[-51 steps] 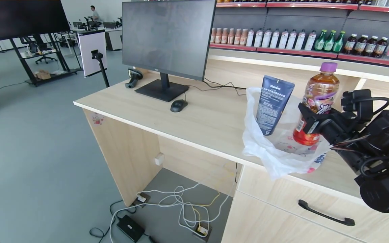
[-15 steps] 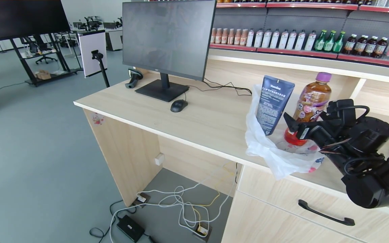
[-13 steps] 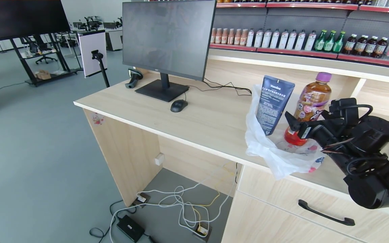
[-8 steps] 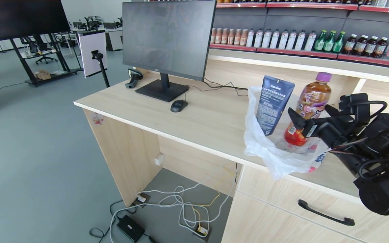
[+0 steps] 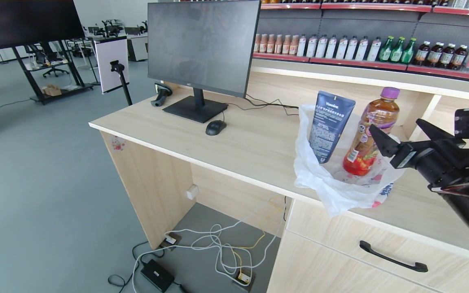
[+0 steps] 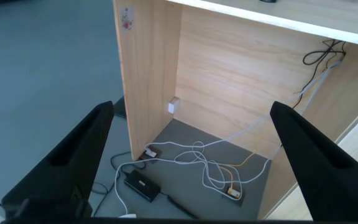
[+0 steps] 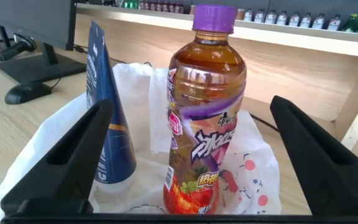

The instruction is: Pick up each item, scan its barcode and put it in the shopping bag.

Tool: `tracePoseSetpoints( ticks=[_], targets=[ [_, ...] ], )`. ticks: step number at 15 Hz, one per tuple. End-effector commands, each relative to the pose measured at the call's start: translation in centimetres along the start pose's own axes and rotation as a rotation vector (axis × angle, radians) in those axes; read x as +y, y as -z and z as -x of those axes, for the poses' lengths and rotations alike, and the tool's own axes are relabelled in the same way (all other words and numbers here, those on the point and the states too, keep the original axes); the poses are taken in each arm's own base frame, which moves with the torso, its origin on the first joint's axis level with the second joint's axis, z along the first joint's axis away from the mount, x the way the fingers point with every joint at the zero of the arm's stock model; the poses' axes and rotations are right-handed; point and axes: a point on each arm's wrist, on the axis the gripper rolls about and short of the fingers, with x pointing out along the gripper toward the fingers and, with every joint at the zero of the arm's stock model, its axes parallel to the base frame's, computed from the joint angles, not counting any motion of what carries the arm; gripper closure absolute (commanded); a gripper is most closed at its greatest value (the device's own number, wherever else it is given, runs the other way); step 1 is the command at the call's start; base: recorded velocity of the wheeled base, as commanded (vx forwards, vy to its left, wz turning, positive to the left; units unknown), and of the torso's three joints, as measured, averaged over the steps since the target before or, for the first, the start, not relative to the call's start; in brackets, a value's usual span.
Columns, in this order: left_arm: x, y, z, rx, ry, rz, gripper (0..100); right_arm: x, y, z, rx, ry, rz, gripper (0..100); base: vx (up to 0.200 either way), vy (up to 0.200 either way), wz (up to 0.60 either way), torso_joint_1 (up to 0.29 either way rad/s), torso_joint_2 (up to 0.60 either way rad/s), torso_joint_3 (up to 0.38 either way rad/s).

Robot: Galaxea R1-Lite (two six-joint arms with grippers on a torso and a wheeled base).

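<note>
Head view: shows a purple-capped tea bottle [image 5: 371, 134] and a dark blue tube [image 5: 330, 124] standing side by side inside the white plastic shopping bag [image 5: 332, 191], near the front edge of the wooden surface [image 5: 250, 146]. Shows the right gripper [image 5: 397, 132] just beside the bottle on the robot's right, jaws spread wide and holding nothing. Places a handheld scanner [image 5: 161, 94], a monitor [image 5: 202, 44] and a mouse [image 5: 215, 127] well apart to the left. Reads as both items bagged.

Left wrist view: shows the left gripper [image 6: 191, 109] with jaws wide and empty, pointed down at the cables [image 6: 197, 158] on the floor under the surface.

Right wrist view: looks between the parted jaws at the bottle [image 7: 207, 124], apart from both and a little beyond their tips, with the tube [image 7: 107, 118] beside it and the bag [image 7: 253, 155] crumpled around their bases.

Handling, as a judgement: looks full and capped, so fairly heavy and stiff enough not to dent, but smooth and glossy, so liable to slip. Best taken across the labelled middle, below the shoulder, not at the cap. Looks light and soft for the tube; better pinched gently across its flat faces. Expect no support from the thin, limp bag.
</note>
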Motion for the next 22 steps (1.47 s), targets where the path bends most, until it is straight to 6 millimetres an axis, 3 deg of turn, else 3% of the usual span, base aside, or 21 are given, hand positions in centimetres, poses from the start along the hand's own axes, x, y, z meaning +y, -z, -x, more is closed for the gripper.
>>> tracePoseSetpoints(
  ticks=[1,3,11,13,15,17,19,21,22],
  targets=[
    [0.0,0.0,0.0,-0.001,0.000,0.000,0,0.1,-2.3,3.1,-0.048,-0.009,-0.004,0,0.000,0.000,0.00,0.000,0.00,0.000],
    [0.0,0.0,0.0,-0.001,0.000,0.000,0,0.0,-2.7,3.9,-0.054,-0.006,-0.003,0,0.000,0.000,0.00,0.000,0.00,0.000],
    [0.0,0.0,0.0,-0.001,0.000,0.000,0,0.1,-2.7,4.1,-0.049,-0.008,-0.023,0,0.000,0.000,0.00,0.000,0.00,0.000],
    [0.0,0.0,0.0,-0.001,0.000,0.000,0,0.0,-3.0,5.1,-0.055,-0.010,-0.060,0,0.000,0.000,0.00,0.000,0.00,0.000],
    [0.0,0.0,0.0,-0.001,-0.002,0.000,0,0.0,-3.3,6.9,-0.051,-0.011,-0.073,0,0.000,0.000,0.00,0.000,0.00,0.000],
    [0.0,0.0,0.0,-0.001,-0.002,0.000,0,0.0,-3.1,12.8,-0.020,-0.015,-0.073,0,0.000,0.000,0.00,0.000,0.00,0.000],
    [0.0,0.0,0.0,-0.001,0.000,0.000,0,-0.1,-4.4,15.0,-0.054,-0.033,-0.097,0,0.000,0.000,0.00,0.000,0.00,0.000],
    [0.0,0.0,0.0,-0.001,-0.002,0.000,0,0.1,-4.4,16.9,0.005,-0.115,-0.089,0,0.000,0.000,0.00,0.000,0.00,0.000],
    [0.0,0.0,0.0,-0.001,-0.002,-0.002,0,0.1,-4.3,19.1,0.040,-0.127,-0.071,0,0.000,0.000,0.00,0.000,0.00,0.000]
  ],
)
